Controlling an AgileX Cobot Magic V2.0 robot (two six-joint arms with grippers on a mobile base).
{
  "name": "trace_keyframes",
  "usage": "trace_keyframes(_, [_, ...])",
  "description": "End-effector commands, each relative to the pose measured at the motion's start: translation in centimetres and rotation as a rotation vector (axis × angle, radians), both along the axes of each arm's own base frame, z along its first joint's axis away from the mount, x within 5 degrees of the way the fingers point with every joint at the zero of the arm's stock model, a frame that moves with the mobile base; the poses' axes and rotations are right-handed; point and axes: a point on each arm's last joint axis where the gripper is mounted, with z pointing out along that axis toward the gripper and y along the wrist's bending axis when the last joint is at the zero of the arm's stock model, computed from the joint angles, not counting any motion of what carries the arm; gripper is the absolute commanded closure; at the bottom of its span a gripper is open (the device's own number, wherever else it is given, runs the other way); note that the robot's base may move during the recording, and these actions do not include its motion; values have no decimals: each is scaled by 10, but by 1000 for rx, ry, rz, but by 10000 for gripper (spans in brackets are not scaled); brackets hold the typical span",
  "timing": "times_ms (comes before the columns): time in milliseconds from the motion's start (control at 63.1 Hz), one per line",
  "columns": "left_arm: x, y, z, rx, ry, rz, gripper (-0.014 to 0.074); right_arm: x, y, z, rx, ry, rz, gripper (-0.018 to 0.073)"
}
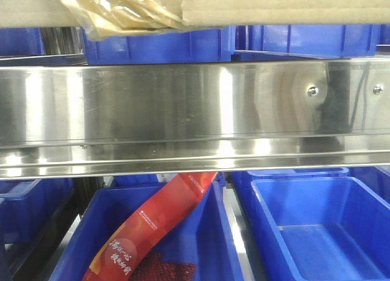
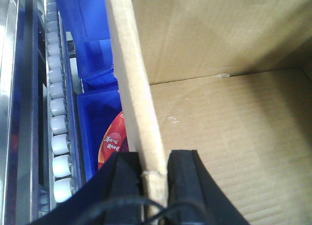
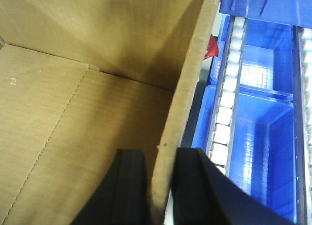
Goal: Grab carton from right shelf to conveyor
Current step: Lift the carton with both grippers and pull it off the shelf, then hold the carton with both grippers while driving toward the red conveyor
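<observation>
Here the carton (image 2: 234, 127) is gripped from both sides. The left gripper (image 2: 155, 161) has its jaws clamped on one side wall, and the right gripper (image 3: 161, 159) has its jaws clamped on the opposite wall. In the front view its underside seems to sit above the steel shelf rail (image 1: 195, 110), with blue bins (image 1: 317, 232) below; a red packet (image 1: 152, 226) leans in one.

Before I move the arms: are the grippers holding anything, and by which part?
Yes. Both hold the carton: the left gripper pinches one side wall at its top edge, the right gripper the opposite wall.
</observation>
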Motion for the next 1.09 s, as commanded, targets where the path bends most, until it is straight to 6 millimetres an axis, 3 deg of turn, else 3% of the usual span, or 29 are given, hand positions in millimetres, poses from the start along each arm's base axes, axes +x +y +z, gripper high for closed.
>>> trace_keyframes(0, [-4, 1, 8, -3, -53, -8, 613, -1, -4, 5, -20, -49, -10, 627])
trace_keyframes(1077, [-4, 1, 9, -6, -64, -10, 613, 11, -1, 26, 87, -294, -29, 627])
